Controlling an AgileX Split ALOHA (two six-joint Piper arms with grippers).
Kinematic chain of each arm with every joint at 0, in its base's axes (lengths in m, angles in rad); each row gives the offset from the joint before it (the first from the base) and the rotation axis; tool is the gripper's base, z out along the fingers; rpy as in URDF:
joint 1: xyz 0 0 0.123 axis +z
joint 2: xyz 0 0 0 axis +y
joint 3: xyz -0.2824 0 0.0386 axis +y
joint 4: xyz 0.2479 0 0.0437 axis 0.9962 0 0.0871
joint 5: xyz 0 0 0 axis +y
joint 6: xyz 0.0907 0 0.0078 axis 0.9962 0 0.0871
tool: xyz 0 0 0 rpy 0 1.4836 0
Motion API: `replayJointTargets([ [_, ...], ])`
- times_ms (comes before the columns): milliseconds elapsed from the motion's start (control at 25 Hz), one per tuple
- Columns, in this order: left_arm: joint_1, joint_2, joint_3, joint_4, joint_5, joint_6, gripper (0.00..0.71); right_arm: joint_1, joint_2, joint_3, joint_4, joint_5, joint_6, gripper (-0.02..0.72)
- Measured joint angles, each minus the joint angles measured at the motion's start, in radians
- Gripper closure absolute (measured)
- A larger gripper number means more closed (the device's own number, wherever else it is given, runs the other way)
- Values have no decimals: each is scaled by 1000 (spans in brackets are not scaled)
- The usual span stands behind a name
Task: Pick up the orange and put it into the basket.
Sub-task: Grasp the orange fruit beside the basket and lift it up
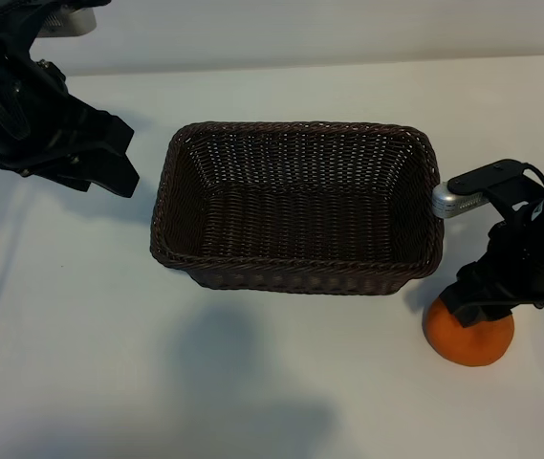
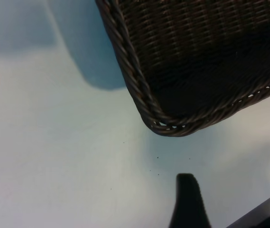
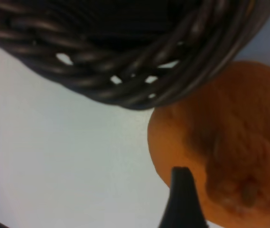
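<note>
Exterior, basket: we see the dark brown wicker basket (image 1: 295, 206) at the middle of the white table (image 1: 80, 382), its rim unbroken, nothing inside.
Exterior, orange: the orange (image 1: 469, 337) sits on the table at about four o'clock from the basket, just outside its near right corner and apart from the wall.
Exterior, right gripper: the right gripper (image 1: 480, 308) points down onto the top of the orange; we see its fingers spread, and whether they touch the fruit we cannot tell.
Exterior, left gripper: the left gripper (image 1: 109, 158) hangs at ten o'clock from the basket, just off its left rim, fingers spread and holding nothing.
Exterior, open room: bare table lies at six and at seven o'clock from the basket; the right side is tight between orange and wicker.
Left wrist, edges: we see one rounded basket corner (image 2: 168, 126) over bare table, with one dark fingertip (image 2: 188, 199) well clear of it.
Right wrist, orange: bright orange, dimpled skin, a knobby stem bump (image 3: 248, 192); the braided rim (image 3: 139, 80) runs just beside the fruit.
Right wrist, fingertip: one dark fingertip (image 3: 182, 199) stands at the fruit's edge.
</note>
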Motion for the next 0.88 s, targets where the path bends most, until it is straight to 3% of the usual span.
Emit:
replayJointTargets([
  [880, 0, 0, 0, 0, 0, 0, 189, 0, 33, 0, 12, -31, 0, 207],
])
